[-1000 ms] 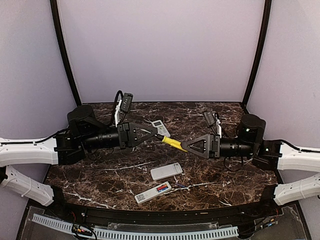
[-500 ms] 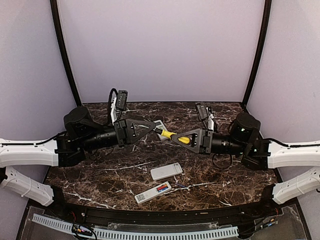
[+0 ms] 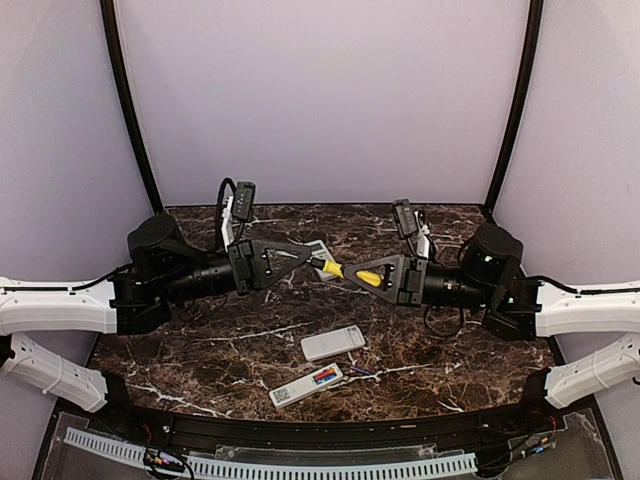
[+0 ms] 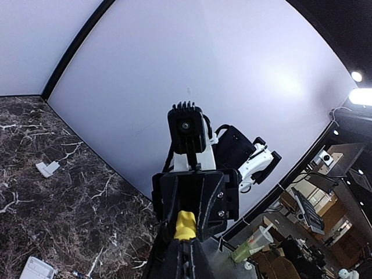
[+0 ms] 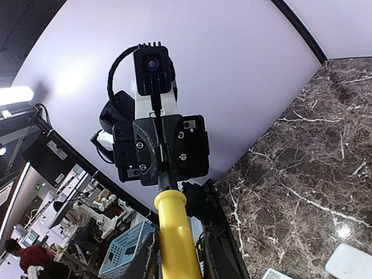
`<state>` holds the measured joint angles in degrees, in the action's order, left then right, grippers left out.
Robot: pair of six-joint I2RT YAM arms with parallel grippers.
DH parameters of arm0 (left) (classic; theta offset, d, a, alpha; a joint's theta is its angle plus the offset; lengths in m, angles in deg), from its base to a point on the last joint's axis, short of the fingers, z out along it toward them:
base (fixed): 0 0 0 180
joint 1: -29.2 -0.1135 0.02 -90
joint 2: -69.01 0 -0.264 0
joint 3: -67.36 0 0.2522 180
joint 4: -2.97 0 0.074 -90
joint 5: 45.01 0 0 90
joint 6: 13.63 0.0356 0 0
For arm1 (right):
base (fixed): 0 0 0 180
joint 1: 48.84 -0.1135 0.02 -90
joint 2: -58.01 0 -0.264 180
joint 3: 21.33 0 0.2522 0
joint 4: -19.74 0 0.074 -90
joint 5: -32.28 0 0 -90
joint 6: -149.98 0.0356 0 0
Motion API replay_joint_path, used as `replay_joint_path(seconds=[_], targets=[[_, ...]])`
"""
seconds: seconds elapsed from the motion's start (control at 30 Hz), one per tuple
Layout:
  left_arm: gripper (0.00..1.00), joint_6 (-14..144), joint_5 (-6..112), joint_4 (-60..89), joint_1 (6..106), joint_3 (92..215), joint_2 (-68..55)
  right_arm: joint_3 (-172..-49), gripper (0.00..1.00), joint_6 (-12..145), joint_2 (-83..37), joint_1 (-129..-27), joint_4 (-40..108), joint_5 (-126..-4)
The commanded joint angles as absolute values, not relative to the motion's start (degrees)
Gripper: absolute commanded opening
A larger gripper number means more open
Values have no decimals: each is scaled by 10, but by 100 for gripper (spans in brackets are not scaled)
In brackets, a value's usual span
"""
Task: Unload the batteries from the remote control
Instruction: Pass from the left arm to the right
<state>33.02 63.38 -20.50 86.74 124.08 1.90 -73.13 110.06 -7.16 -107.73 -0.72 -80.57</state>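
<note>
1. Both my arms are hanging in mid-air over the table (image 3: 200, 340), with the pincers pointing at each other almost nose to nose.
2. My left pincer (image 3: 318, 262) is clamping all the way down, jaws together, on the thin metal end of the screwdriver (image 3: 334, 269).
3. My right pincer (image 3: 348, 273) is wrapping around the yellow handle of that same tool. Going by the right wrist camera, the fingers are lying against the handle on both sides, so I'm calling that a grip.
4. So the screwdriver is bridging the two pincers, lying roughly level and well above the table.
5. The batteries (image 3: 324, 377) are sitting side by side in the open back of the remote (image 3: 296, 392). One is showing red-orange and one blue. That remote is lying near the front edge of the table, closest to my bases and well apart from both pincers.
6. A second remote (image 3: 333, 343) is lying just behind the open one, plain white side up.
7. A third remote (image 3: 318, 250) is lying further back, and my pincers are partly blocking it from the top camera.
8. Something small and dark is lying just right of the open remote, too tiny for me to tell what it is.
</note>
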Motion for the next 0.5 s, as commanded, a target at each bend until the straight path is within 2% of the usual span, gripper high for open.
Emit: replay_joint_path(seconds=[0.0, 0.13, 0.2, 0.23, 0.27, 0.3, 0.37, 0.47], targets=[[0, 333, 630, -207, 867, 1232, 26, -742, 19, 1099, -66, -1082, -17, -799], [0, 335, 633, -190, 867, 1236, 25, -735, 7, 1095, -55, -1082, -5, -785], [6, 340, 630, -167, 867, 1240, 27, -736, 2, 1087, -44, -1082, 28, -767], [18, 345, 626, -155, 867, 1247, 27, -738, 0, 1084, -36, -1081, 54, -754], [25, 348, 614, -120, 867, 1251, 31, -740, 0, 1083, -28, -1077, 82, -740], [41, 354, 606, -101, 867, 1259, 33, -741, 0, 1082, -21, -1071, 116, -730], [57, 358, 581, -40, 867, 1266, 42, -749, 0, 1077, -6, -1052, 188, -725], [70, 357, 546, 54, 867, 1267, 59, -750, 0, 1053, 12, -1023, 279, -730]])
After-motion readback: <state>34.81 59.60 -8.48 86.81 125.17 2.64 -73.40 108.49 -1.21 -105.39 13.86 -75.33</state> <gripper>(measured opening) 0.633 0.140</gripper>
